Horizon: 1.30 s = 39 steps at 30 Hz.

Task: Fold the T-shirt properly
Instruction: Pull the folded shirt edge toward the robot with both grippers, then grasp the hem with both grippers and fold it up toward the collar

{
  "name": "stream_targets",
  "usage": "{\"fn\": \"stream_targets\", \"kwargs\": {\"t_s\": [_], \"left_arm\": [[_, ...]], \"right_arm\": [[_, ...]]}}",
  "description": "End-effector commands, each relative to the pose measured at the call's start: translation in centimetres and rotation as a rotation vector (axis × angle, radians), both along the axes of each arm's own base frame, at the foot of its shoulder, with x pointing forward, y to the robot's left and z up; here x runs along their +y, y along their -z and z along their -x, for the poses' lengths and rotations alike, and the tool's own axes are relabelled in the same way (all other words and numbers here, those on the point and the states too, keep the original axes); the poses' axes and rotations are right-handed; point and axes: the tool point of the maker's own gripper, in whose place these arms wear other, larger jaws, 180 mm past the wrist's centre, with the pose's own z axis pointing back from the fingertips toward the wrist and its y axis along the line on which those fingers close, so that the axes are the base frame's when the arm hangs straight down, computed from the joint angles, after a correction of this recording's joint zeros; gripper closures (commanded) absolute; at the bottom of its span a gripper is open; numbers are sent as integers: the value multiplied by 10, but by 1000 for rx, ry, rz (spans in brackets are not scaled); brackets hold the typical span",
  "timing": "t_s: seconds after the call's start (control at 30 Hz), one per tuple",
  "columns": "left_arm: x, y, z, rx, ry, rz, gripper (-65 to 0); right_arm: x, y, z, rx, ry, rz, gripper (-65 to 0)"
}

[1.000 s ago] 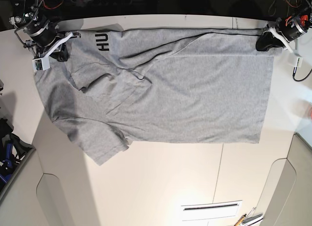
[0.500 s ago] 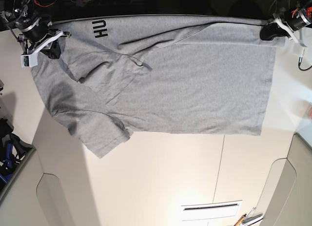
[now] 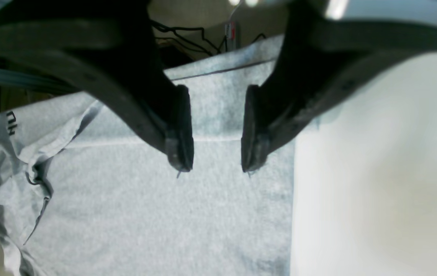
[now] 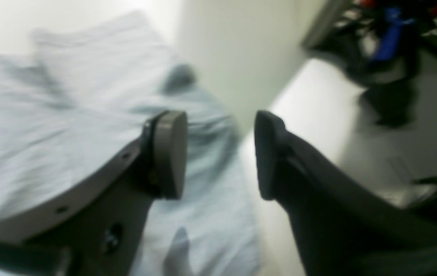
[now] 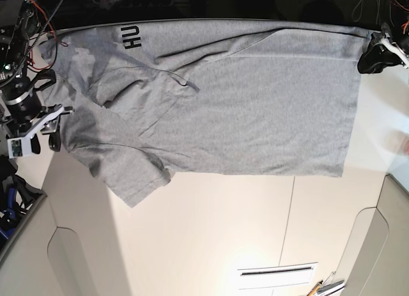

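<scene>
The heather-grey T-shirt (image 5: 243, 98) lies spread across the table, folded over itself, with black letters "HU" (image 5: 132, 37) at its far left corner and one sleeve (image 5: 131, 174) sticking out toward the front left. My right gripper (image 5: 52, 128) hovers open just off the shirt's left edge. In the right wrist view the right gripper (image 4: 218, 153) has nothing between its pads, and blurred grey cloth (image 4: 30, 115) lies beneath. My left gripper (image 5: 370, 58) sits at the shirt's far right corner. The left wrist view shows the left gripper (image 3: 216, 165) open above the T-shirt (image 3: 164, 214), holding nothing.
The cream table (image 5: 211, 238) runs on in front of the shirt, with a seam line (image 5: 289, 219) and a white strip (image 5: 277, 275) near the front edge. Dark equipment and cables (image 5: 13, 181) crowd the left side. The table's back edge (image 5: 211, 19) borders the shirt.
Both grippers went from shut on the shirt's far corners to open, releasing the cloth. The right arm swung toward the front, off the shirt's left edge. The left gripper shifted slightly right.
</scene>
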Motion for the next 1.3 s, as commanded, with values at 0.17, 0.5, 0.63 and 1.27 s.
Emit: {"fn": "stream_targets", "kwargs": {"t_s": [0.17,0.5,0.63,1.27], "left_arm": [[3,-11,-6,-38,8,-10,-246],[3,-18,-18,-74,7,-6,-246],[2,-22,-26,-101,7,-5,-267],[16,-30,-100,-266,-40,-100,-277]], "right_arm": [[-55,24,-29,76,32,-48,-287],[-42,83,-47,191,25,-391,-287],[-18,91,-50,212,-24,-398,-287],[18,102,-56,192,-75,-400,0]]}}
